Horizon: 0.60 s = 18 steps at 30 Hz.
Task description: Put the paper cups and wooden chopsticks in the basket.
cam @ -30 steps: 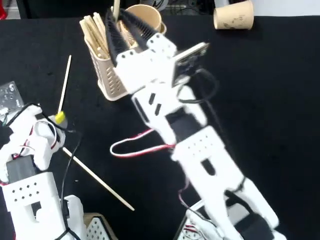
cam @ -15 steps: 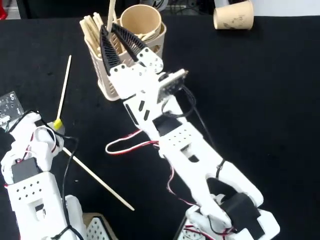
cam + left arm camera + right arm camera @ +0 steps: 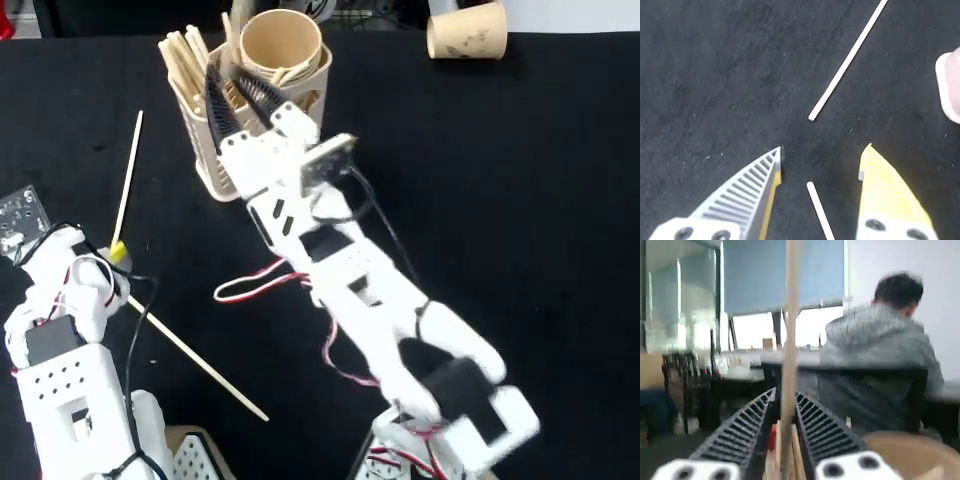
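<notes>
The beige slotted basket (image 3: pixel 215 165) stands at the back of the black table, with several wooden chopsticks (image 3: pixel 185 60) and a paper cup (image 3: pixel 283 40) in it. My right gripper (image 3: pixel 226 75) (image 3: pixel 786 392) is over the basket, shut on an upright chopstick (image 3: pixel 231 35) (image 3: pixel 790 315) whose lower end is among the others. A second paper cup (image 3: pixel 466 32) lies on its side at the back right. Two chopsticks lie on the table, one (image 3: pixel 128 175) (image 3: pixel 847 60) beyond my left gripper and one (image 3: pixel 200 362) (image 3: pixel 817 205) ending between its fingers. My left gripper (image 3: pixel 118 250) (image 3: pixel 824 147) hangs open just above the table.
A red and white cable (image 3: pixel 265 290) loops on the table beside the right arm. A small circuit board (image 3: pixel 15 210) lies at the left edge. A pale rounded object (image 3: pixel 950 85) shows at the edge of the left wrist view. The table's right half is bare black cloth.
My right gripper has come down over the basket, lowering the upright chopstick in among the others. The left arm has barely shifted.
</notes>
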Each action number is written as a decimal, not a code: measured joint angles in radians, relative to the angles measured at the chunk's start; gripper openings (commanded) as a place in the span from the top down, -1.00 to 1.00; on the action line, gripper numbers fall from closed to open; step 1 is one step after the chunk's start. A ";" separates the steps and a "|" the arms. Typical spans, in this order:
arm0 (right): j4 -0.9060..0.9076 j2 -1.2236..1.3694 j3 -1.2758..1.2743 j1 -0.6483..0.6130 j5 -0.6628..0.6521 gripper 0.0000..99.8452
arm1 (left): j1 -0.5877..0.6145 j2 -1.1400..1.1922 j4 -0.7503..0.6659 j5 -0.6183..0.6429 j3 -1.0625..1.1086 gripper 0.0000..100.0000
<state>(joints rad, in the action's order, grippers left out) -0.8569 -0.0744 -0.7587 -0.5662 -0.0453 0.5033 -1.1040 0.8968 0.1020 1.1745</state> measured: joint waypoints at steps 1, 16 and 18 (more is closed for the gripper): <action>0.000 0.015 0.000 0.000 -0.031 0.95 | 0.000 0.000 0.000 0.000 -0.002 0.50; 0.032 -0.037 0.000 0.000 -0.110 0.98 | 0.000 0.000 0.000 0.000 0.005 0.50; 0.034 -0.074 -0.023 0.000 -0.112 0.98 | 0.000 0.000 0.000 0.000 0.005 0.50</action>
<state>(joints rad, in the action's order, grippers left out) -0.8232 -0.1481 -0.7818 -0.5662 -0.1573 0.5033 -1.1040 0.8968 0.1020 1.1792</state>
